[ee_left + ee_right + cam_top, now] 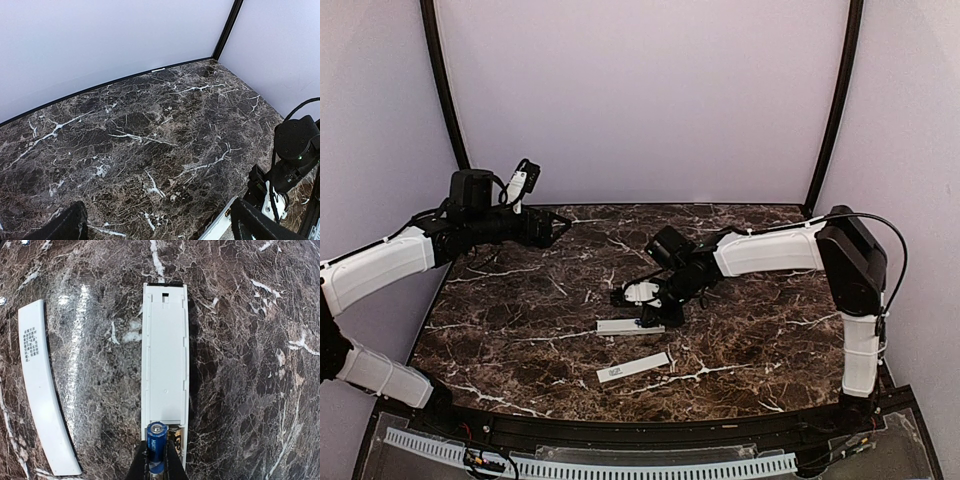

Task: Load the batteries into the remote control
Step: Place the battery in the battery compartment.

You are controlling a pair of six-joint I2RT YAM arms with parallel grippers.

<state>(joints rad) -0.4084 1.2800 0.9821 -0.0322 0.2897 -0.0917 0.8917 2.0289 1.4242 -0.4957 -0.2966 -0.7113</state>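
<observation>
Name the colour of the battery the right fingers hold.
The battery is blue, clearest in the right wrist view.

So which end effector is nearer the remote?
Right. The right end effector, shut on a battery, is at the slot end of the remote. The left end effector hangs open at the far left, well away from it.

A remote control (pixel 165 365) lies mid-tabletop (pixel 520 330). A flat strip (pixel 42 390) lies beside it, nearer the arm bases. The right tool (pixel 156 467) holds a battery (pixel 156 442) at the remote control's near slot end. The left tool (pixel 562 226) hovers well apart, back left.
</observation>
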